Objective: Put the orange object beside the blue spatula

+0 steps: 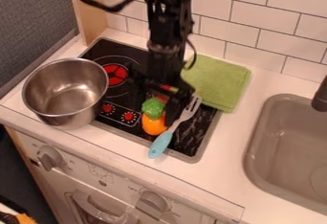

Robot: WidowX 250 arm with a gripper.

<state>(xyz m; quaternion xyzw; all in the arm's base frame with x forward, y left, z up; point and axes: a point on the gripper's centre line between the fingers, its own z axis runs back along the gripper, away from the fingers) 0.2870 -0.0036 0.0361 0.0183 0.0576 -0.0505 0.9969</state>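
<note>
The black gripper hangs low over the right part of the stove top, against the upper right side of the orange object. That orange object has a rounded green top and lies near the stove's front edge. Just to its right is the blue spatula, lying diagonally. The spatula's blue handle points toward the front and overhangs the stove's front edge, while its grey slotted head is at the upper right, beside the gripper. Whether the gripper holds the orange object I cannot tell.
A steel pot stands on the left of the black stove top. A folded green cloth lies behind to the right, partly along the stove's edge. The grey sink is at the right, with a dark faucet. Tiled wall behind.
</note>
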